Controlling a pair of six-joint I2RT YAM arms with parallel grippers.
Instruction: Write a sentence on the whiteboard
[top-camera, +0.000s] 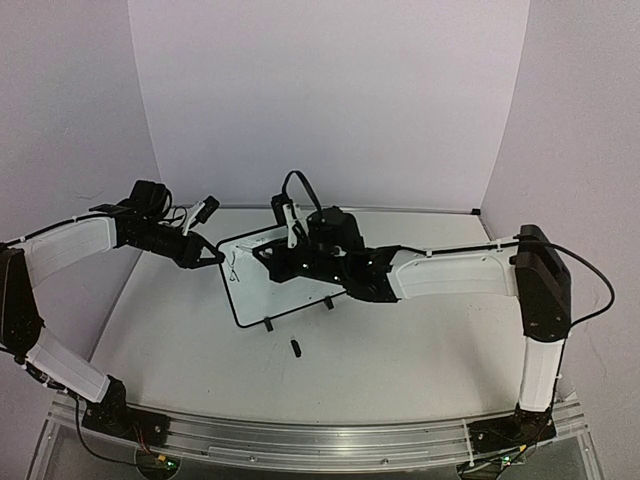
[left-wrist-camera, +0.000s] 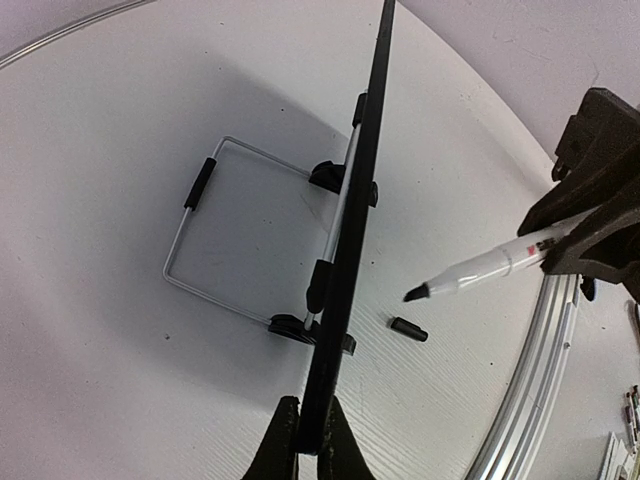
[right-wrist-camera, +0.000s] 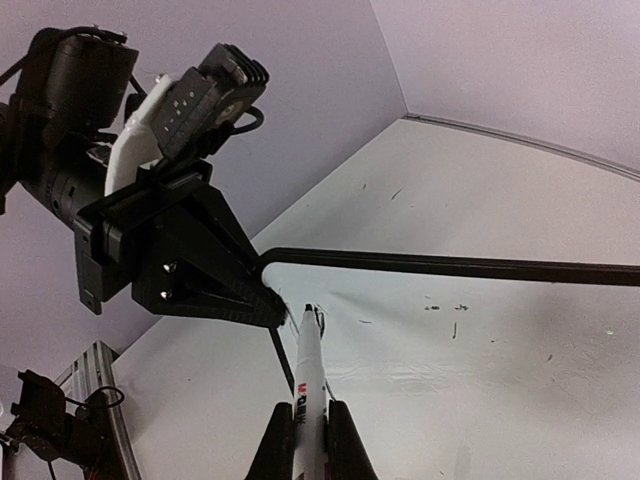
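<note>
The whiteboard (top-camera: 262, 292) is stood tilted on its wire stand (left-wrist-camera: 200, 183); its left edge is pinched between the jaws of the left gripper (left-wrist-camera: 310, 445); a marker (right-wrist-camera: 307, 365) is clamped between the jaws of the right gripper (right-wrist-camera: 308, 425), its tip held just off the board's face near that edge; of the sentence (top-camera: 232, 270) only a small unreadable scribble is seen there; a black cap (top-camera: 296, 347) is seen lying just in front of the board

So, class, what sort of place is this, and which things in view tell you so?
Probably a robotics lab cell: two arms bolted to a metal rail, plain backdrop walls round a white table, the left pincer gripping a whiteboard, the right pincer holding a marker.
</note>
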